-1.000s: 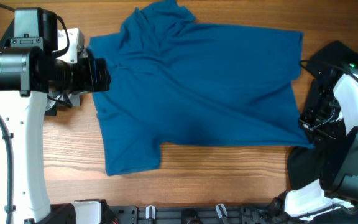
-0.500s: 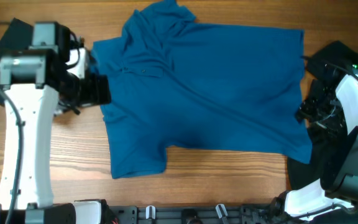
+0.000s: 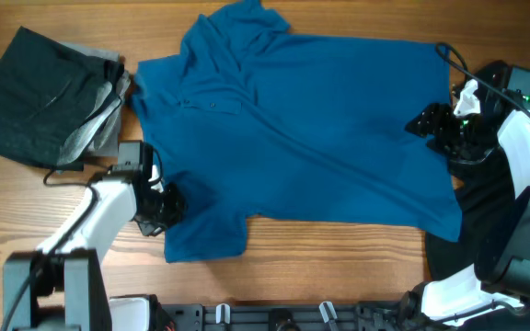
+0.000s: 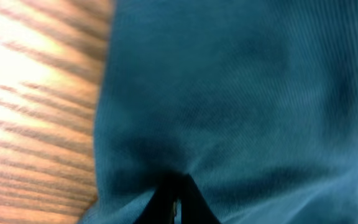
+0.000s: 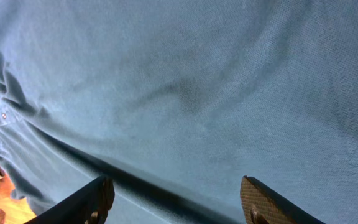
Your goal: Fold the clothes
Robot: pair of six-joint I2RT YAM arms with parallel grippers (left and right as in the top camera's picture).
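Well, blue polo (image 3: 320, 129) lies spread flat across mid table (image 3: 339, 276); L gripper (image 4: 176, 200) looks pinched on its sleeve (image 3: 205, 234), R gripper (image 5: 178, 190) gapes above the cloth w/o any grip. If I pull L alone, I reckon the polo drags & bunches, or slips out

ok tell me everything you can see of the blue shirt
The shirt is a medium-blue short-sleeved polo in a fine knit. It lies mostly flat but creased on the wooden table, with the collar at the far left and the hem to the right. Small buttons show on the placket. The left gripper pinches the near sleeve's edge, and the fabric puckers at its tips. The right gripper hangs open over the hem side. One shoulder seems to touch the grey and black pile.
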